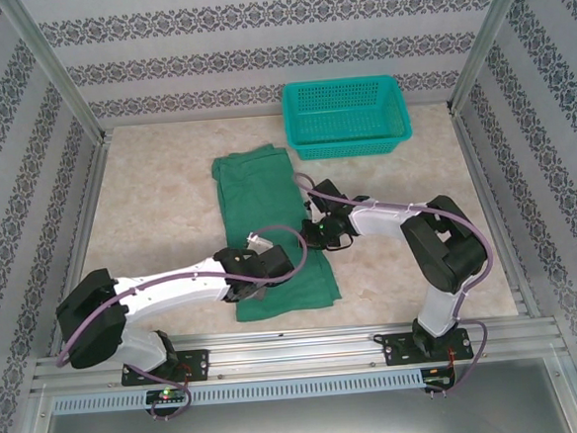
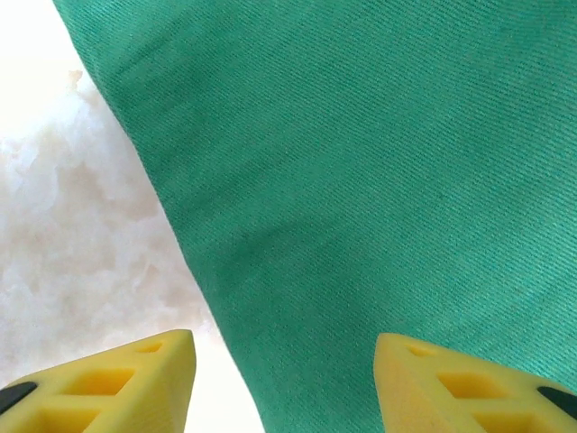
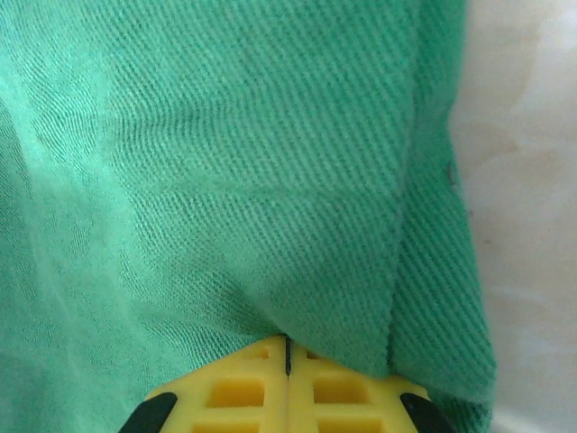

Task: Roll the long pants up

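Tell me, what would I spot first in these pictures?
The dark green soft fabric long pants lie in a flat strip down the middle of the pale table, with a teal plastic mesh basket beyond them at the far right. Up close, the right arm's yellow fingers pinch shut on a fold of the pants, while the left arm's yellow fingers stand open over their edge.

Your pale marbled table (image 1: 149,206) carries the green long pants (image 1: 258,209), laid lengthwise down its middle. A teal basket (image 1: 346,118) stands at the far edge, just beside them.
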Controlling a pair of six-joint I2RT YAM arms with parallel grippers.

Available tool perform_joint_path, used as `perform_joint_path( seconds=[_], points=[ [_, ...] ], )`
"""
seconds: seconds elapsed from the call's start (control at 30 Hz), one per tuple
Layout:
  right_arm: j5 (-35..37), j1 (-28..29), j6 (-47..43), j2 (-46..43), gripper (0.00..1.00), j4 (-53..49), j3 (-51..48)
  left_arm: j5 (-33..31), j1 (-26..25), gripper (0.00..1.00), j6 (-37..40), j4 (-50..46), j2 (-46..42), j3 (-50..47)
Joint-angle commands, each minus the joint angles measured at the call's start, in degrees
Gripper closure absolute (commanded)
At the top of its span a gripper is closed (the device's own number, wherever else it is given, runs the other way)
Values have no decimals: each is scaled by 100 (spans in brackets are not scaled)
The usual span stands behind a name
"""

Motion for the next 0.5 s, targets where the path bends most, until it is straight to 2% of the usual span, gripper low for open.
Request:
perform_joint_path(
  seconds=[0.0, 0.13, 0.23, 0.27, 0.3, 0.47],
  points=[
    [382, -26, 85, -188, 100, -222, -240, 61, 34, 44, 183, -87, -462, -148],
    [796, -60, -62, -1076, 98, -538, -298, 426, -76, 35, 655, 237, -943, -336],
    [1080, -183, -137, -1779, 52, -859, -425, 537, -334, 33, 976, 236, -977, -370],
    [1095, -248, -163, -1961, 41, -957, -472, 578, -449, 32, 1073, 196, -903, -343],
    [1119, -331, -178, -2127, 35, -1095, -507, 512, -586, 32, 1122, 95, -774, -279],
    [1027, -604, -129, -2752, 33, -1237, -936, 789, -1286, 33, 1542, -11, 149, 90]
  ],
)
